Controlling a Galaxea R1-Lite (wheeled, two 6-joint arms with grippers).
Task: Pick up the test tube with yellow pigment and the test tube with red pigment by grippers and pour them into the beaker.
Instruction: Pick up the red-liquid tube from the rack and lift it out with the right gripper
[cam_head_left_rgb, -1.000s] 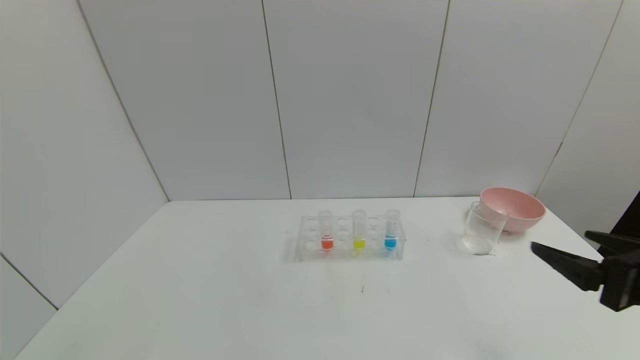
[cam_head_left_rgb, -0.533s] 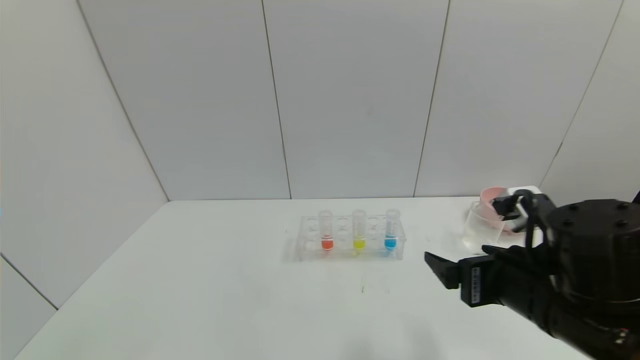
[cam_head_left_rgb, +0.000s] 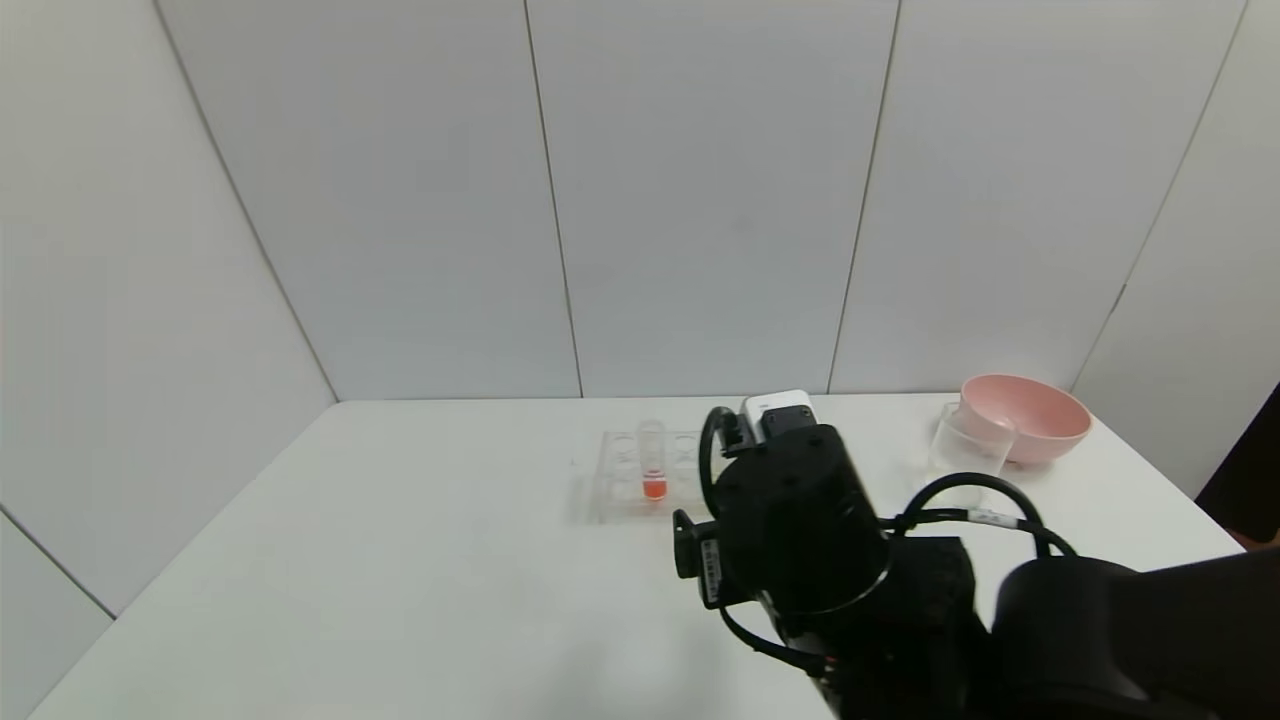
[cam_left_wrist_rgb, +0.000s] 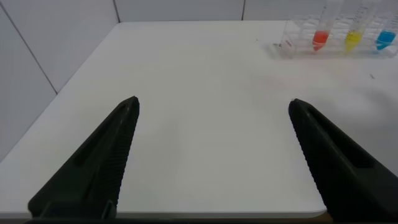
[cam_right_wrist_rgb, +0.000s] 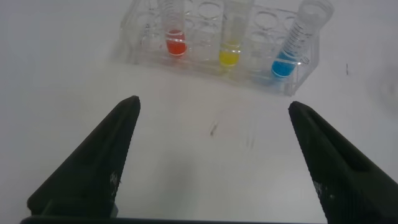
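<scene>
The test tube with red pigment (cam_right_wrist_rgb: 175, 37), the test tube with yellow pigment (cam_right_wrist_rgb: 229, 50) and a blue-tipped tube (cam_right_wrist_rgb: 290, 55) stand upright in a clear rack (cam_right_wrist_rgb: 143, 43). My right gripper (cam_right_wrist_rgb: 212, 109) is open and empty, just in front of the rack and facing the yellow tube. In the head view my right arm (cam_head_left_rgb: 800, 530) hides the yellow and blue tubes; only the red tube (cam_head_left_rgb: 654, 465) shows. The beaker (cam_head_left_rgb: 965, 455) stands at the right. My left gripper (cam_left_wrist_rgb: 213, 106) is open and empty, well above the table's near left, far from the rack (cam_left_wrist_rgb: 286, 45).
A pink bowl (cam_head_left_rgb: 1025, 415) sits just behind the beaker at the back right. Grey wall panels close the back and sides. The white table (cam_head_left_rgb: 400, 580) is bare to the left of the rack.
My right arm has swung in from the table's right edge to the left, now in front of the rack and covering the yellow and blue tubes in the head view.
</scene>
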